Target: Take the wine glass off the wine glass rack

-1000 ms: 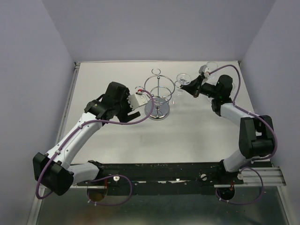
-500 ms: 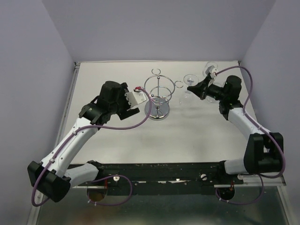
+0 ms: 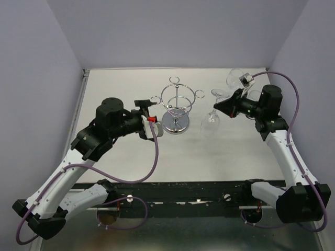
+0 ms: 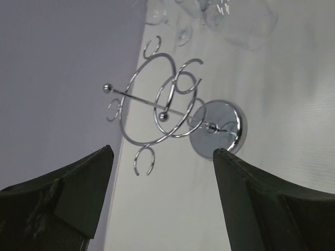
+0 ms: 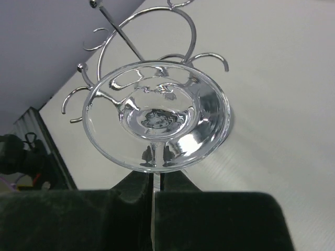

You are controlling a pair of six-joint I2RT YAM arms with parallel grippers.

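Right of the rack (image 3: 176,107), clear of its loops, the wine glass (image 3: 211,121) is held tilted over the desk (image 3: 157,157). The right hand (image 3: 220,105) is clenched on its stem. The rack stands upright on its round mirrored base near the middle of the desk. On its other side the left hand (image 3: 152,124) is released, fingers spread wide with nothing between them, pointing at the rack without touching it.
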